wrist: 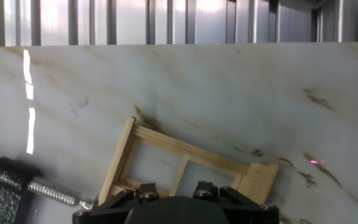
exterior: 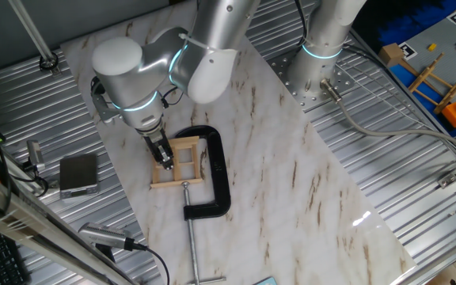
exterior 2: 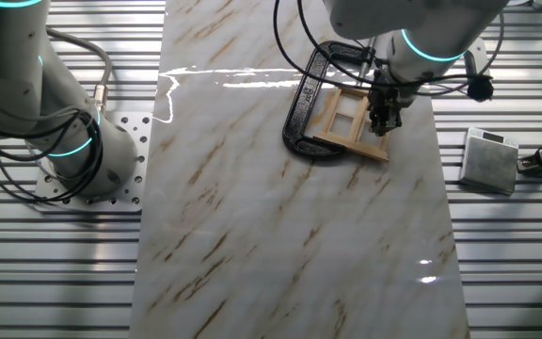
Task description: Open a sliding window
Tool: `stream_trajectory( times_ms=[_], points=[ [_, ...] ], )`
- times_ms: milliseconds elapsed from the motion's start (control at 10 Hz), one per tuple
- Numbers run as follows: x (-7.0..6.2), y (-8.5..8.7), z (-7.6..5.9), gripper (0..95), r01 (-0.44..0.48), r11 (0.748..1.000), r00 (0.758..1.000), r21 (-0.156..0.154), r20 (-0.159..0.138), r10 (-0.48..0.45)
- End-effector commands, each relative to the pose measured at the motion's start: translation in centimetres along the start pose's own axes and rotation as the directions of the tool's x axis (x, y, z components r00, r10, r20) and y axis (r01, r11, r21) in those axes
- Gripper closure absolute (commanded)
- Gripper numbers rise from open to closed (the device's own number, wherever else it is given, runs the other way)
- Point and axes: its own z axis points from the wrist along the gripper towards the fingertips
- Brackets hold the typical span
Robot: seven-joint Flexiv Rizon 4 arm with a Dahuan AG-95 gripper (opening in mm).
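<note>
One robot arm lowers its end effector (exterior: pixel 163 155) onto the sliding window (exterior: pixel 182 162), a small pale wooden frame lying flat on the marble-patterned bench (exterior: pixel 291 182) and held at one edge by a black C-clamp (exterior: pixel 216 178). Whether the fingers are spread or pressed together at the frame cannot be told. Nearby, a grey metal block (exterior 2: pixel 489 160) rests on the ribbed surface beside the bench.

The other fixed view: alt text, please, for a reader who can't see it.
The robot's hand reaches down onto the right edge of a small wooden sliding window lying on a marble tabletop. A black C-clamp grips the window's left side.
</note>
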Motion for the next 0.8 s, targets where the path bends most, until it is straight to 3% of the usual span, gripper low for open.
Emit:
stream_trajectory(
  times_ms=[100, 800],
  points=[
    [-0.19, 0.23, 0.16, 57.0, 0.001, 1.0, 1.0, -0.018, 0.0, -0.001],
    [-0.66, 0.76, 0.59, 57.0, -0.005, 0.999, 1.0, -0.036, -0.002, 0.005]
  ],
)
